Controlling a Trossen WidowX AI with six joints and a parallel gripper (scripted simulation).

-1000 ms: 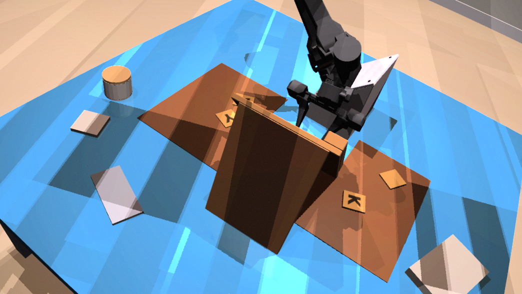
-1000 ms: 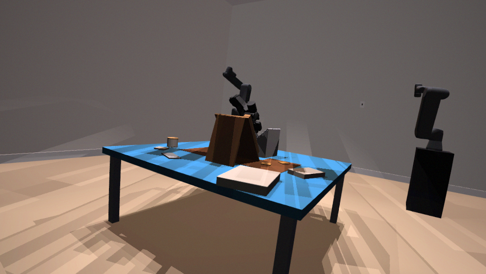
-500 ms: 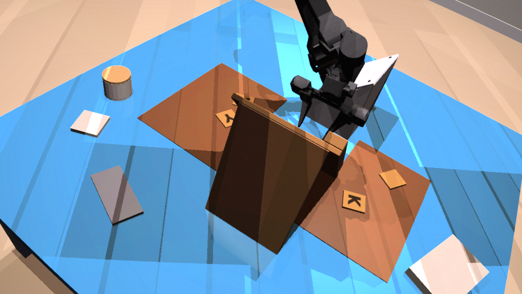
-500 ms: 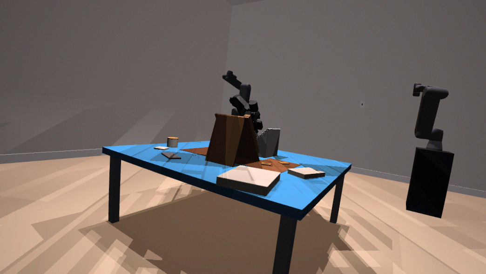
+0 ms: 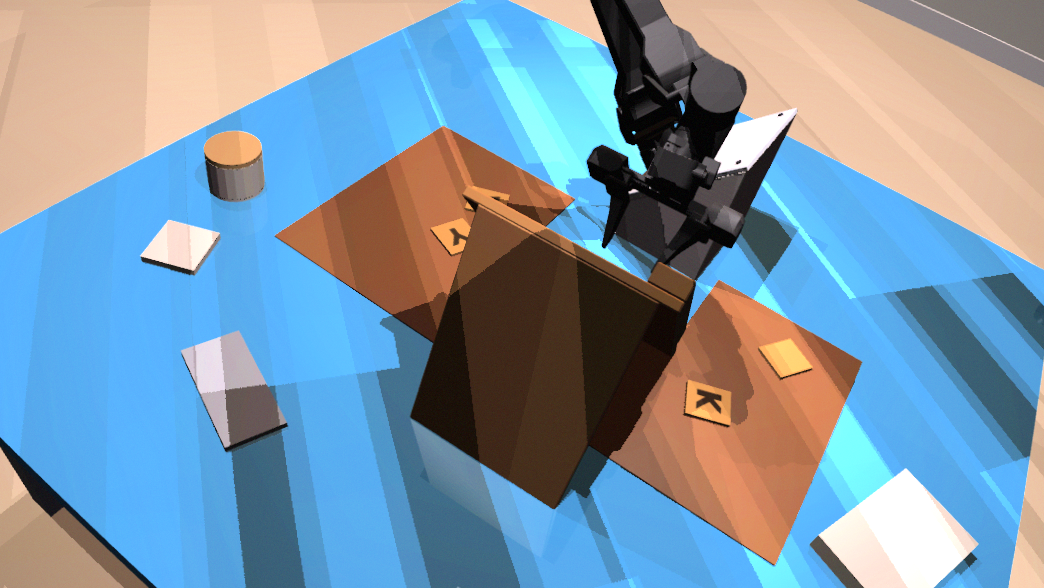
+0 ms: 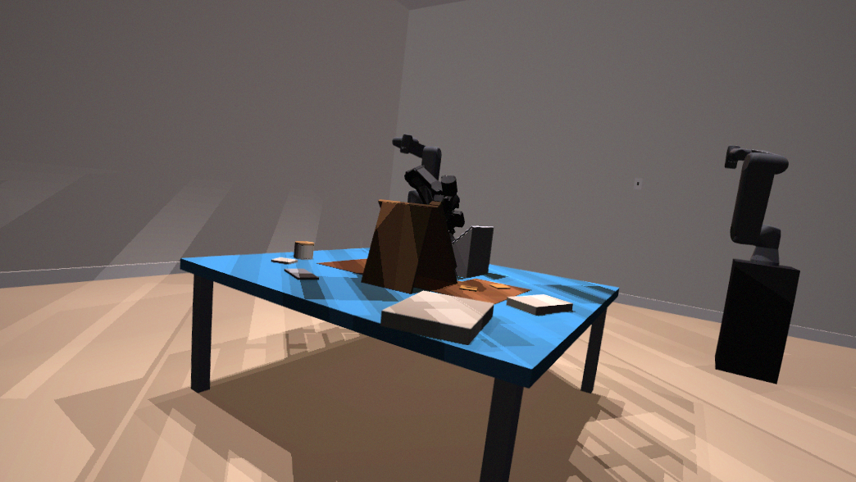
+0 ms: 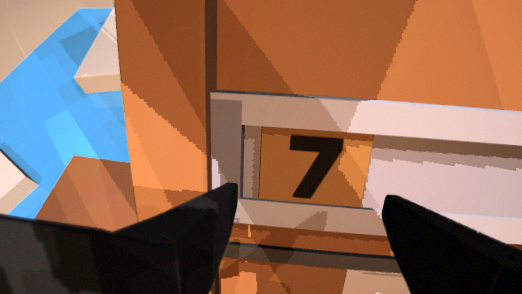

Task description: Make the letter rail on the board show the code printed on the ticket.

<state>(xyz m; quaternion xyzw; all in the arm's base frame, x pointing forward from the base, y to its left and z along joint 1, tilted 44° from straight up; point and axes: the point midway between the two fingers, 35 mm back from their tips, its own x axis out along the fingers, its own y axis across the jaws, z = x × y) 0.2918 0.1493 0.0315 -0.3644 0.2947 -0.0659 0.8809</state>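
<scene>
The leaning board (image 5: pixel 540 328) (image 6: pixel 401 245) (image 7: pixel 300 60) shows its back in the top and exterior views. In the wrist view, a tile marked 7 (image 7: pixel 280 170) sits in the white rail (image 7: pixel 300 112). A narrow strip shows between the tile and the rail's closed left end. My gripper (image 5: pixel 637 254) (image 7: pixel 309 199) is open, its fingertips apart at the tile's lower edge, clear of both sides. A K tile (image 5: pixel 694 412) and a blank-looking tile (image 5: pixel 785 357) lie on the right mat (image 5: pixel 789 452). A Y tile (image 5: pixel 445 235) and another mostly hidden tile lie on the left mat (image 5: pixel 350 233). No ticket text is readable.
A pale slanted stand (image 5: pixel 756 142) (image 6: pixel 480 251) is behind the gripper. A round can (image 5: pixel 234 175) (image 6: pixel 303 250), a small pale square (image 5: pixel 180 246) and a grey slab (image 5: pixel 233 394) are at left. A thick white block (image 5: pixel 902 533) is near the right corner.
</scene>
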